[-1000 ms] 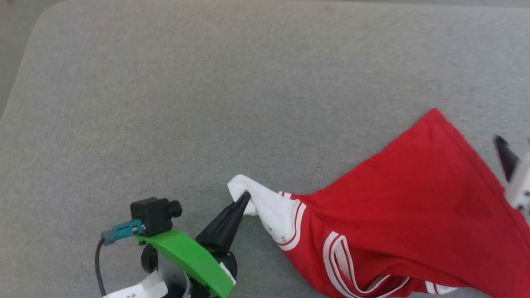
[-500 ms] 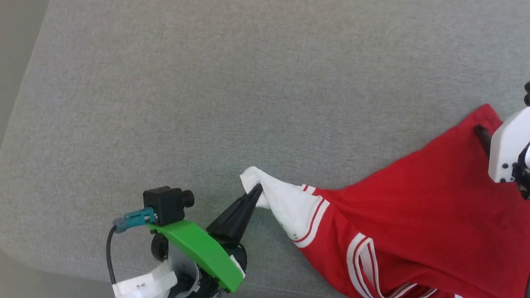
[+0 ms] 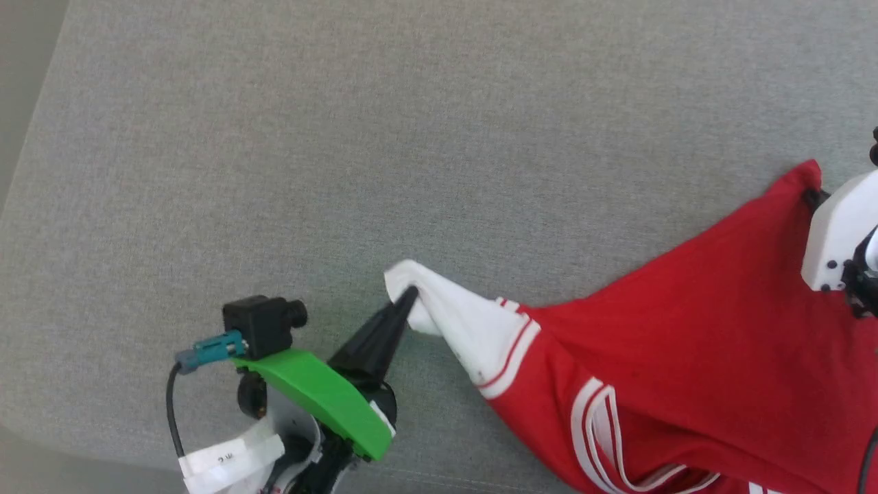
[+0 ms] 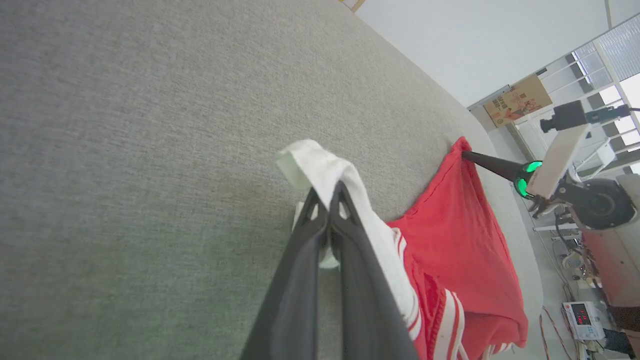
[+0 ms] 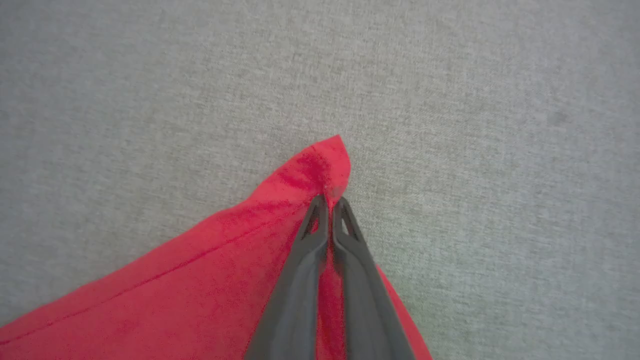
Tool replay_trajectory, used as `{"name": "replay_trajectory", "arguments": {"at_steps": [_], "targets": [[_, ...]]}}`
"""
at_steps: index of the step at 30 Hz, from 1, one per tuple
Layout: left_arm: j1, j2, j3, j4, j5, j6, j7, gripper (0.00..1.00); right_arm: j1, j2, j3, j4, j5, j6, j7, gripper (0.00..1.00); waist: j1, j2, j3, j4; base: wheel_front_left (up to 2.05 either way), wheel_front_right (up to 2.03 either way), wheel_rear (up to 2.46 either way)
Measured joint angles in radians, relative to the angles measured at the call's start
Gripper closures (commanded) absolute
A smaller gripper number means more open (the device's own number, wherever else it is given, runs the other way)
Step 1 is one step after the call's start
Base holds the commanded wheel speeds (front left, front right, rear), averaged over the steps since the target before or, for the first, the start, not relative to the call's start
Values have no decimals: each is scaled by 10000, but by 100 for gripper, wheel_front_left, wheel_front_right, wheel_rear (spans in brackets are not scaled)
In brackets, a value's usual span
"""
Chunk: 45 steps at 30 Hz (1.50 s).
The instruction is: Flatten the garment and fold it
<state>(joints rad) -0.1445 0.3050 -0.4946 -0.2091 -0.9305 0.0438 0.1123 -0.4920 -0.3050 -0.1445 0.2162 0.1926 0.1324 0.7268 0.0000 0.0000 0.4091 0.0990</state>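
The garment (image 3: 686, 329), a red jersey with a white sleeve and red-white striped trim, lies bunched at the right of the grey surface. My left gripper (image 3: 409, 296) is shut on the tip of the white sleeve (image 4: 320, 170), lifting it slightly. At the far right edge my right gripper (image 5: 330, 200) is shut on the pointed red hem corner (image 5: 327, 160); in the head view its white wrist housing (image 3: 833, 233) covers the fingers. The left wrist view shows that gripper's dark fingers (image 4: 487, 161) at the red corner. Lettering and number are hidden.
The grey fabric-covered table (image 3: 343, 137) stretches wide to the left and back. Its left edge (image 3: 27, 137) and near edge run close to my left arm. A room with windows and equipment (image 4: 580, 310) lies beyond the table's far side.
The right gripper came in from the right edge over the red hem corner and shut on it. The left gripper kept its hold on the white sleeve. The head camera shifted a little.
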Motion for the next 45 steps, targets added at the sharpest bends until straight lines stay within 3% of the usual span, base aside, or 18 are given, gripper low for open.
{"name": "replay_trajectory", "arguments": {"at_steps": [9,13,17,21,26,32,36,45], "targets": [[-1312,518,391,500,936,0,-184,100,-538,1022,-451,-27,-8,0,-2146,100,0,0,-903,-254,0,0,0],[-2835,836,430,909,1252,-173,399,100,-1200,1281,-418,71,19,-2,-2748,100,0,0,-1519,-373,0,0,0],[-4523,786,627,1687,1356,-382,782,100,-2051,1503,-173,454,17,-2,-3087,100,0,0,-2164,-500,0,0,0],[-6014,604,874,2773,1273,-431,855,100,-3139,1831,167,1126,-98,-2,-3459,100,0,0,-2738,-700,0,0,0],[-8025,742,1114,4452,1925,-433,587,100,-4858,2111,205,2203,-639,-2,-4240,100,0,0,-3187,-1130,0,0,0],[-9999,677,1948,6537,1910,-61,215,100,-6613,2316,-56,3998,-1509,-2,-5028,100,0,0,-3539,-1740,0,0,0],[-10874,594,2186,7267,1730,-48,98,100,-7385,2408,-121,5043,-2000,-2,-5237,100,0,0,-3700,-2057,0,0,0],[-11697,150,1576,8276,1737,-512,364,100,-8419,2483,-278,6612,-2790,-2,-5524,100,0,0,-3631,-2352,0,0,0]]}}
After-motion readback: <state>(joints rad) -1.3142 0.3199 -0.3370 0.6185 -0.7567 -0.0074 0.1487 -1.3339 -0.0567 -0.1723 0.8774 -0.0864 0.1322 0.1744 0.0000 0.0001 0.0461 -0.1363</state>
